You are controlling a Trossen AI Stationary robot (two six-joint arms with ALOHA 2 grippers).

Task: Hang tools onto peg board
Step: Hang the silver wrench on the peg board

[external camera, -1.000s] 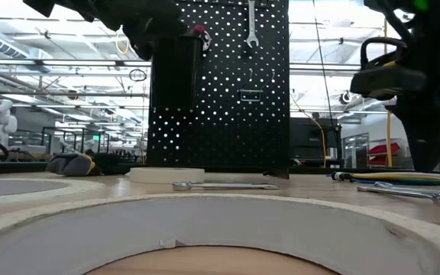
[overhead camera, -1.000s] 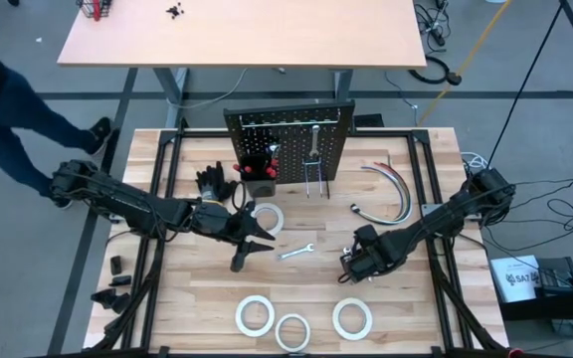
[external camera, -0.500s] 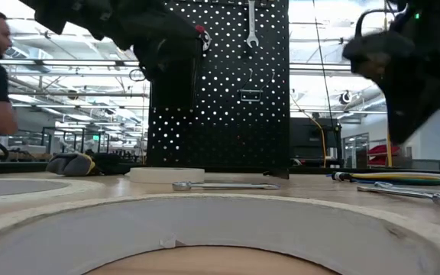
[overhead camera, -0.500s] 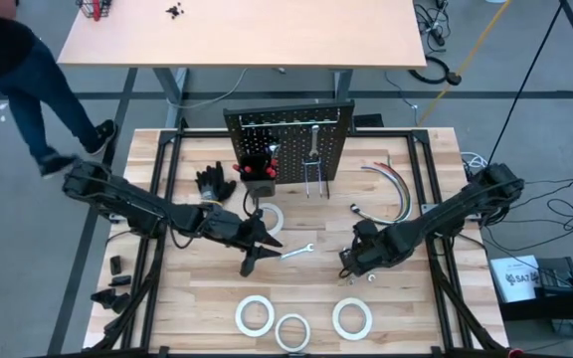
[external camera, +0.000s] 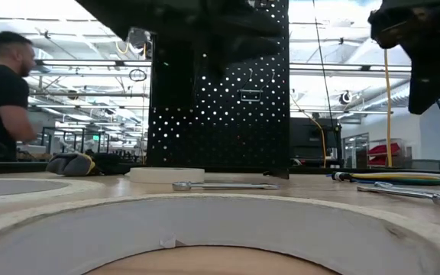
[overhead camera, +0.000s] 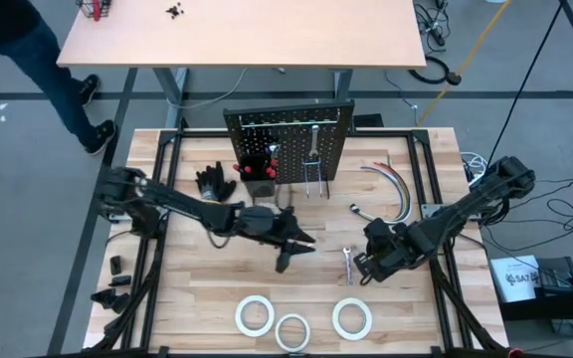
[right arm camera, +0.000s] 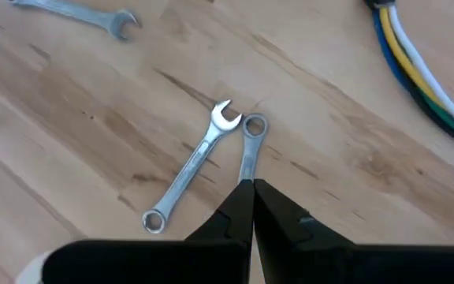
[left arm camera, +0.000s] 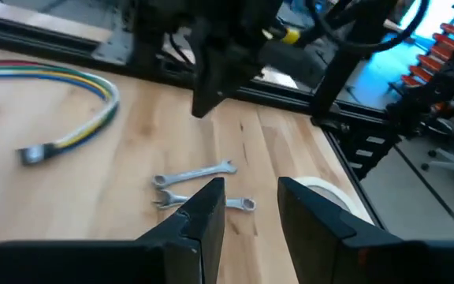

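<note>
The black peg board (overhead camera: 288, 144) stands upright at the table's far middle, with a silver wrench (overhead camera: 313, 139) hanging on it. Two small wrenches (right arm camera: 187, 170) (right arm camera: 248, 150) lie side by side on the wood, in the high view below the gripper tips (overhead camera: 348, 261). My right gripper (right arm camera: 252, 185) (overhead camera: 364, 267) hovers shut above them, pointing steeply down. My left gripper (left arm camera: 251, 189) (overhead camera: 301, 247) reaches in nearly level from the left, open and empty, its fingers toward that pair (left arm camera: 191, 172). A third wrench (external camera: 224, 186) lies flat under the left arm. Three white tape rolls (overhead camera: 291, 328) lie near the front edge.
Black gloves (overhead camera: 215, 182) lie left of the peg board. Curved hoses (overhead camera: 391, 189) lie on the right. A tape roll (external camera: 166, 175) lies in front of the board. A person (external camera: 6, 92) stands beyond the table's far left.
My left gripper has swept toward the table's right edge and sunk a little, now over the middle wrench. My right gripper has risen and tipped, uncovering the two wrenches below it. The person behind the table has walked on.
</note>
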